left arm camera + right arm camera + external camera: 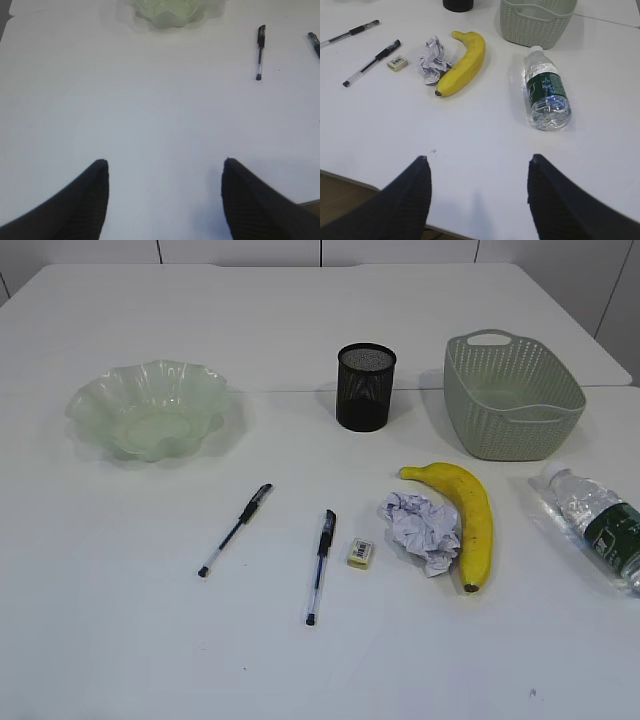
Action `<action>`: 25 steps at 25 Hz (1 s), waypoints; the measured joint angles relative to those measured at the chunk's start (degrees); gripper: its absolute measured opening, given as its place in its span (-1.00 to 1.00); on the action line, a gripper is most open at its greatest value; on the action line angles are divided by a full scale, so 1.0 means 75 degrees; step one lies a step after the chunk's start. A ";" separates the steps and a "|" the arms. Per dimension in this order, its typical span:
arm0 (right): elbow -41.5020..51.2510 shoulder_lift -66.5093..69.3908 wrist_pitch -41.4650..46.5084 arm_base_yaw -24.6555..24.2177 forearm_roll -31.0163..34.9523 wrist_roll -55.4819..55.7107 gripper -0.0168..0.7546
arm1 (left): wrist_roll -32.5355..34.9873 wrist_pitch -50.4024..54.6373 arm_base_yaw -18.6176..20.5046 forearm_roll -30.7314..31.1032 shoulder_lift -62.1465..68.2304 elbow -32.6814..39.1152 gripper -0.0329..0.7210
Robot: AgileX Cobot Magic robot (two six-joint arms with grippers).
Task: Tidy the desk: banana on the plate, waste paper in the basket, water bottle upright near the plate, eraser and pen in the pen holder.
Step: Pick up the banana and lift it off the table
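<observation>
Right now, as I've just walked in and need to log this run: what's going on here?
Nothing is being handled yet. Both grippers, left and right, hover open and empty over the table. The banana, crumpled paper, eraser and two pens lie loose; the water bottle lies on its side. Plate, pen holder and basket hold none of them.

exterior view: the surface (300,670) is being looked down on at a slant from the front, all things being taken in.
left wrist view: the surface's left part is being viewed from low over the fingers (80,205), facing the plate (167,11).
right wrist view: the right part is being viewed likewise, facing the banana (462,62) and basket (535,25).
shared: both pens (236,529) are being caught by every view.
</observation>
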 joint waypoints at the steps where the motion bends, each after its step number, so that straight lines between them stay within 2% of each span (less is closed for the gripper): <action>1: 0.0000 0.0000 0.0000 0.0000 0.0000 0.0000 0.23 | 0.0000 0.0000 0.0000 0.0000 0.0000 0.0000 0.40; 25: 0.0000 0.0000 0.0000 0.0000 0.0000 0.0000 0.23 | 0.0000 0.0000 0.0000 0.0000 0.0000 0.0000 0.40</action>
